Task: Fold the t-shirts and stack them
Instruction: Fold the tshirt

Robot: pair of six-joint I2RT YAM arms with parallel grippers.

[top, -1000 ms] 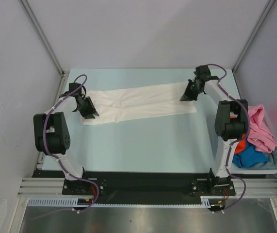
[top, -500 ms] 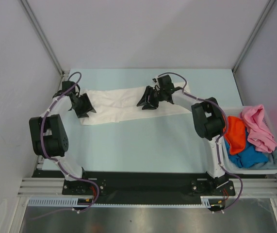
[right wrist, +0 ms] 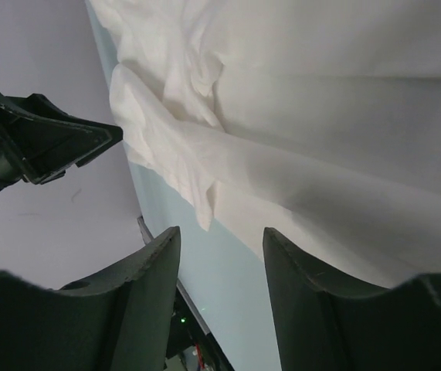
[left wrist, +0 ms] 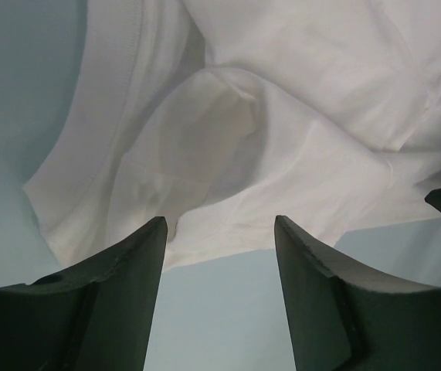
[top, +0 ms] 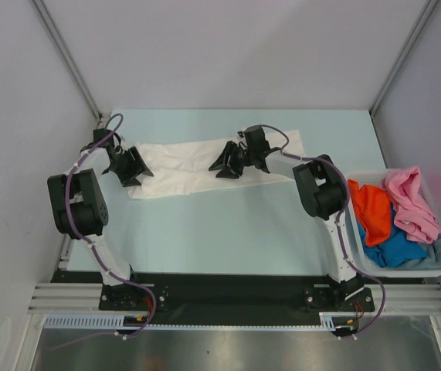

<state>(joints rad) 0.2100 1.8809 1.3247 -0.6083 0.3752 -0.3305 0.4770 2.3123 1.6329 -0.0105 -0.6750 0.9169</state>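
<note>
Top external view is showing the white shirt (top: 178,166) lying half-folded as a long strip left of the bin (top: 409,271), left fingers (left wrist: 127,294) and right fingers (right wrist: 139,278) hanging open and empty over it, while the coloured shirts (top: 394,247) are waiting crumpled inside that bin, none stacked.

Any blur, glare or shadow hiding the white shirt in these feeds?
Left wrist: white t-shirt clear, folds softly shaded; near fingers dark, slightly blurred. Right wrist: cloth evenly lit, no glare. Top external: even lighting, shirt's creases faint against the pale table.
</note>
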